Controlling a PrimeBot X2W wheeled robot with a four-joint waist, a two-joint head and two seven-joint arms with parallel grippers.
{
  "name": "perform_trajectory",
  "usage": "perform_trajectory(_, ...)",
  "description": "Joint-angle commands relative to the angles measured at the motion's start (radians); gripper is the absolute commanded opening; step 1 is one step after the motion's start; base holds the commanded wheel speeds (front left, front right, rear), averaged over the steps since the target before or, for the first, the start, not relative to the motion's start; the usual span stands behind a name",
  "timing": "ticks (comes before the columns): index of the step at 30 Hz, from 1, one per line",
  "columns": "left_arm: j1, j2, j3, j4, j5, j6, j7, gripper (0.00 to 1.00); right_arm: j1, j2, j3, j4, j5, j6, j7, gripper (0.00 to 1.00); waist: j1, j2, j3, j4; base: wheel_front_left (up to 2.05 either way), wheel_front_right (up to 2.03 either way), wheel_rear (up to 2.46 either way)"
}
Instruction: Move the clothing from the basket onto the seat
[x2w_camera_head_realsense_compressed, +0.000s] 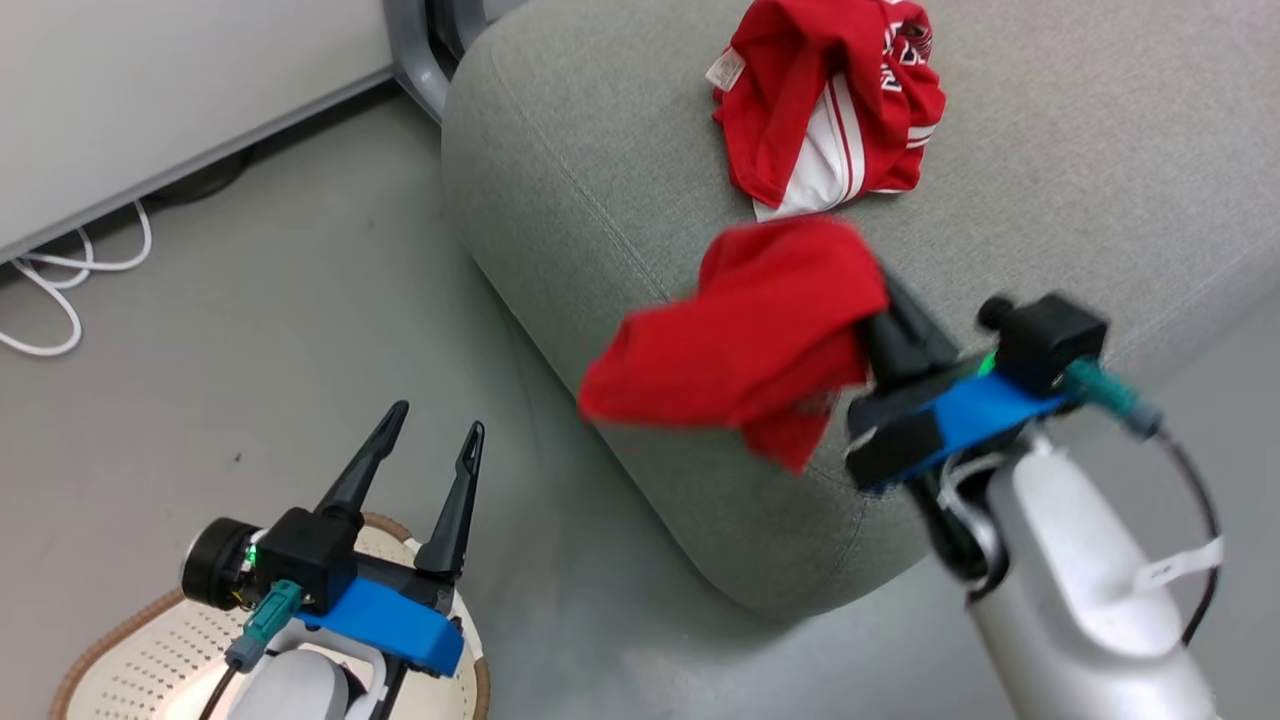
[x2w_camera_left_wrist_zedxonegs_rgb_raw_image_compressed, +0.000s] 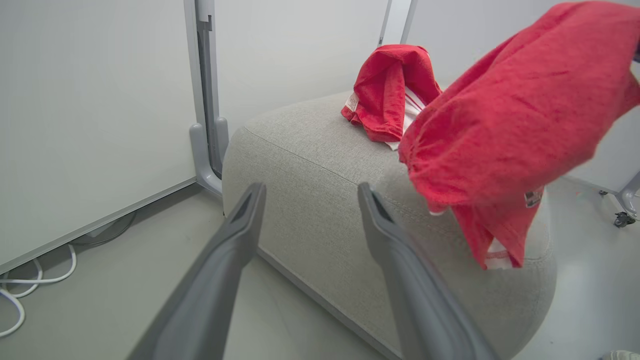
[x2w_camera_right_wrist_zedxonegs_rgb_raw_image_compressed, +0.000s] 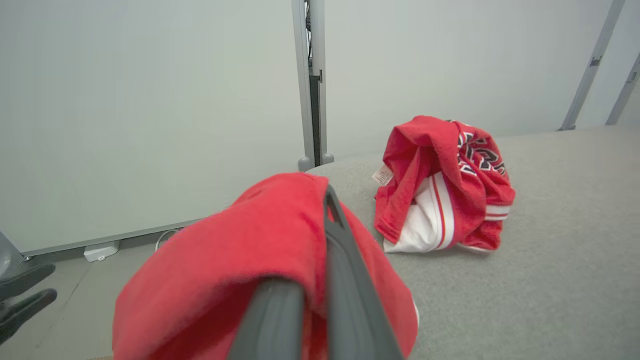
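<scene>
The plain red garment (x2w_camera_head_realsense_compressed: 745, 330) hangs over the front corner of the seat (x2w_camera_head_realsense_compressed: 620, 190), clamped in the closed right end effector (x2w_camera_right_wrist_zedxonegs_rgb_raw_image_compressed: 325, 210). The jersey (x2w_camera_head_realsense_compressed: 830, 100) lies crumpled farther back on the seat. The left end effector (x2w_camera_head_realsense_compressed: 438, 417) stands open and empty above the basket (x2w_camera_head_realsense_compressed: 150, 660). White cables (x2w_camera_head_realsense_compressed: 60, 280) lie on the grey floor (x2w_camera_head_realsense_compressed: 280, 330) by a pale wall panel (x2w_camera_head_realsense_compressed: 150, 90). The left wrist view gives a castor (x2w_camera_left_wrist_zedxonegs_rgb_raw_image_compressed: 622, 218) beyond the seat.

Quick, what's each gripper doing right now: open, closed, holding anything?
The left gripper: open, holding nothing.
The right gripper: shut on the plain red garment.
</scene>
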Motion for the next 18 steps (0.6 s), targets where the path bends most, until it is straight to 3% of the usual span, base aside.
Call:
perform_trajectory(1, -0.022, 0.018, -0.005, -0.010, 0.011, -0.002, -0.005, 1.00, -0.049, -0.014, -0.030, -0.019, -0.001, 0.001, 0.002, 0.00, 0.0000, 0.0000, 0.036, 0.006, 0.00, 0.00, 0.00)
perform_trajectory(5, -0.050, 0.047, -0.018, -0.049, 0.034, -0.002, -0.004, 1.00, -0.158, -0.035, -0.112, -0.059, 0.022, 0.001, 0.026, 0.00, 0.0000, 0.0000, 0.108, 0.015, 0.00, 0.00, 0.00)
perform_trajectory(12, -0.130, 0.112, -0.034, -0.182, 0.080, -0.002, 0.045, 1.00, -0.364, -0.133, -0.266, -0.103, 0.109, 0.001, 0.102, 0.00, 0.0000, 0.0000, 0.280, 0.043, 0.00, 0.00, 0.00)
perform_trajectory(18, -0.166, 0.152, -0.041, -0.322, 0.105, 0.000, 0.107, 1.00, -0.531, -0.236, -0.443, -0.010, 0.157, 0.001, 0.127, 0.00, 0.0000, 0.0000, 0.392, 0.077, 0.00, 0.00, 0.00)
